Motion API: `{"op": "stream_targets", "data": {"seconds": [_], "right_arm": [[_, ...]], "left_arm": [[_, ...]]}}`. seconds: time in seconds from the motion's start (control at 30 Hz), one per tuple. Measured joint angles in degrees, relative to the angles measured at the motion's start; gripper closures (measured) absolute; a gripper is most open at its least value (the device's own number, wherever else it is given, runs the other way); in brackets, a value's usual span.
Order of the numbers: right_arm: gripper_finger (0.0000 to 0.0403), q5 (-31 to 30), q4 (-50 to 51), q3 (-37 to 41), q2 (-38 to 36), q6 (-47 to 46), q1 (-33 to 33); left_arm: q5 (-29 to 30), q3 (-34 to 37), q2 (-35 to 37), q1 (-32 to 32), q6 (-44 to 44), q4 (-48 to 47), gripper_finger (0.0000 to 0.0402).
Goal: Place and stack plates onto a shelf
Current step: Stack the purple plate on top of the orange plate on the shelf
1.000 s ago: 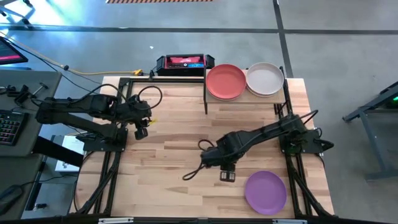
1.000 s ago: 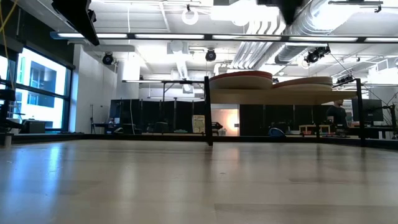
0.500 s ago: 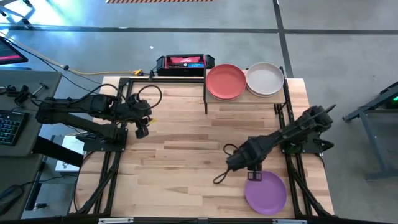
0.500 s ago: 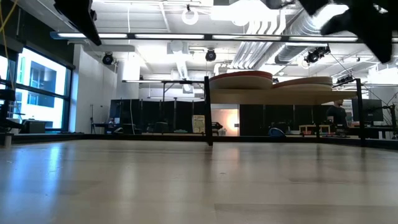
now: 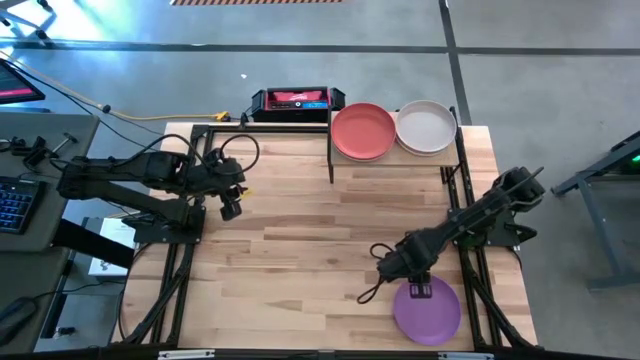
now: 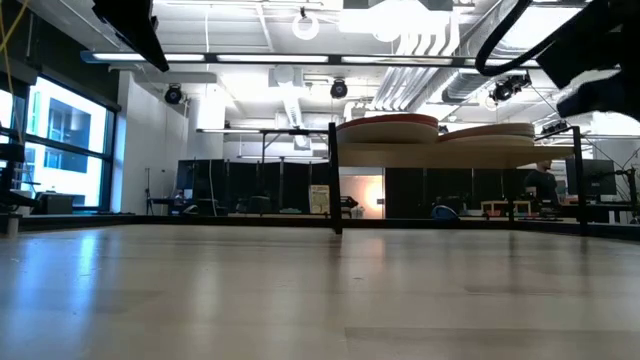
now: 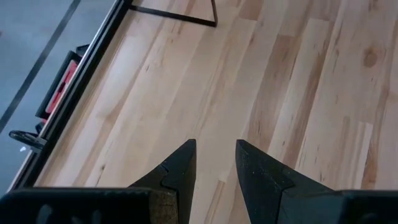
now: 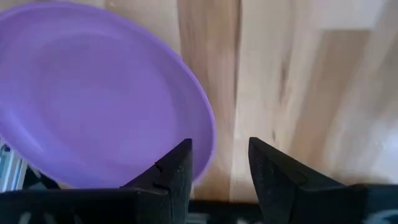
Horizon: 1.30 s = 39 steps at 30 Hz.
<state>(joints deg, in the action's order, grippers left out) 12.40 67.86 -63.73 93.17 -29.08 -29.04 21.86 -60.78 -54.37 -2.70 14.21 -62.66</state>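
Swinging across the bench, the right gripper [image 5: 421, 291] now hangs at the purple plate's [image 5: 428, 310] edge, fingers apart, empty. Left gripper [image 5: 229, 210] waits, also open. A shallow bite could let the rim slip.

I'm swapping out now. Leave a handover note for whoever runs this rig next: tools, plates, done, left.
Right tool: open, empty, over the back rim of the purple plate, which lies on the table at the front right.
Left tool: open, empty, waiting at the left side.
Done: orange-red plate and off-white plate sit side by side on the shelf.
Left: grasp the purple plate and shelve it.
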Motion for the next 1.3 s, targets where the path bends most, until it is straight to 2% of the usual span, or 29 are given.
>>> {"op": "stream_targets", "data": {"seconds": [0.47, 0.9, 1.3], "right_arm": [[0.0269, 1.4, -12.8, 7.7, 0.0, 0.6, 0.0], [0.0269, 1.6, -17.6, 13.4, 0.1, -1.1, 0.0], [0.0274, 1.9, -19.3, 14.1, 0.3, -2.0, 0.0]], "left_arm": [[1.3, 0.0, 0.0, 0.0, 2.2, 0.0, 0.0298], [1.3, 0.0, 0.0, 0.0, 2.3, 0.0, 0.0298], [1.6, 0.0, 0.0, 0.0, 2.2, 0.0, 0.0298]]}}
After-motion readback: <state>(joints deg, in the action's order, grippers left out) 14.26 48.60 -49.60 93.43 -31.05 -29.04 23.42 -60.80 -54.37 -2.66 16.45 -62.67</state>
